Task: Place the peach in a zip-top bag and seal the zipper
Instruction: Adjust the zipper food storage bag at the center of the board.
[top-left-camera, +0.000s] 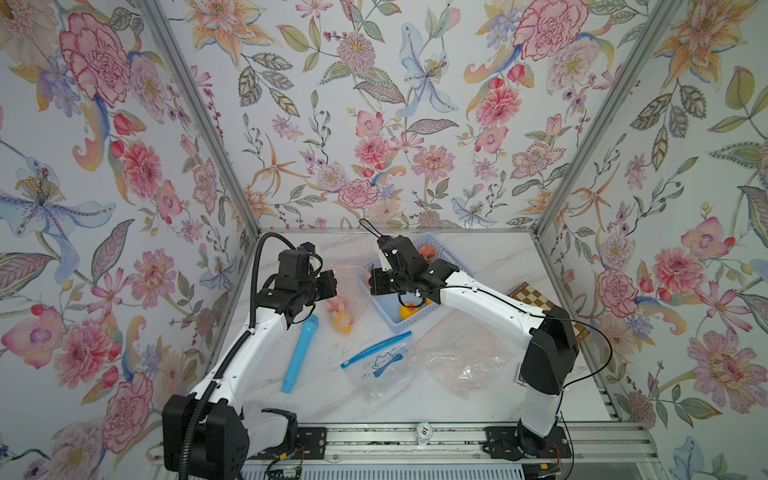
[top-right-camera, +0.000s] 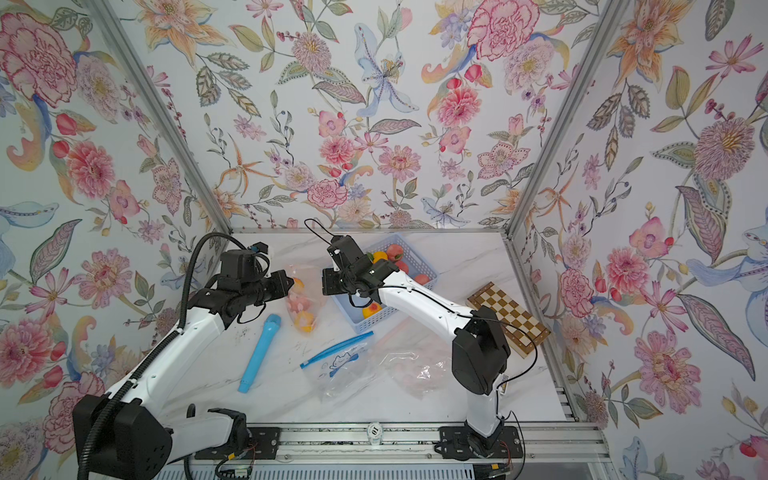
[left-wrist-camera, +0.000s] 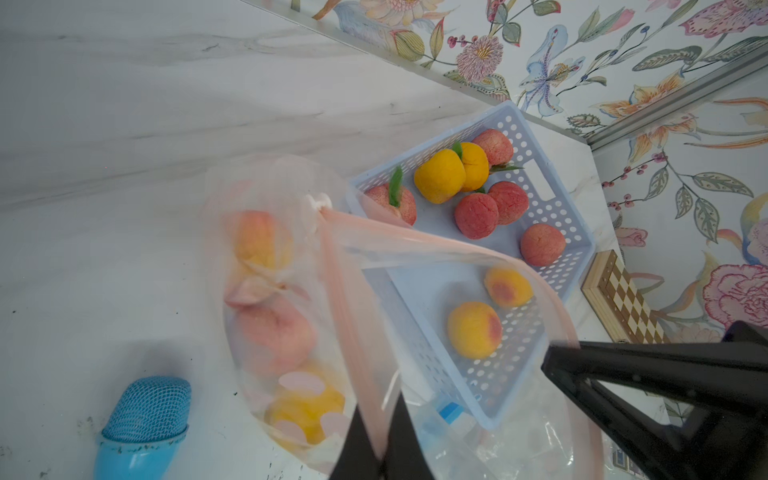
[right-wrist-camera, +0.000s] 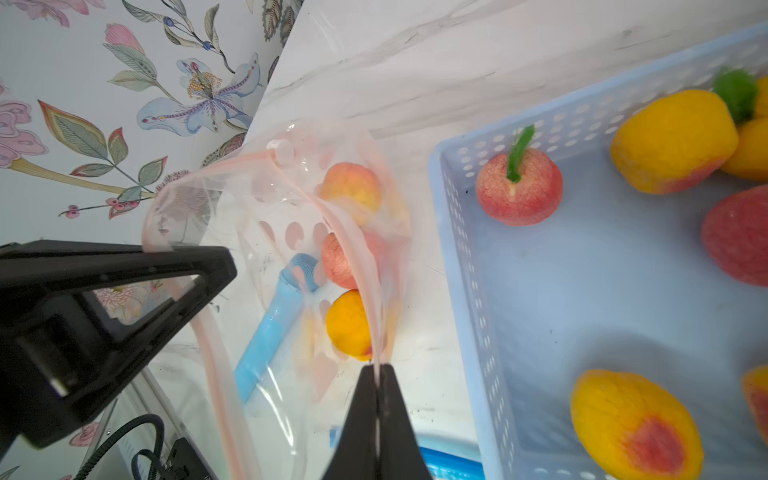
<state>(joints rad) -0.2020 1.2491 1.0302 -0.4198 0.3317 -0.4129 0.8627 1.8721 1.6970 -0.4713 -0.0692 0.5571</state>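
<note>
Closest up, left gripper (left-wrist-camera: 379, 436) is pinching one lip of the pink zip-top bag (left-wrist-camera: 286, 249), jaws pressed flat together on the film. Across the mouth, right gripper (right-wrist-camera: 377, 386) is clamping the other lip, jaws likewise closed on it. Its zipper (left-wrist-camera: 436, 243) is gaping unsealed between them. One pink peach (left-wrist-camera: 270, 328) is sitting inside the bag with two others; more are lying in the blue basket (left-wrist-camera: 561, 216) alongside on the tabletop (left-wrist-camera: 124, 187).
</note>
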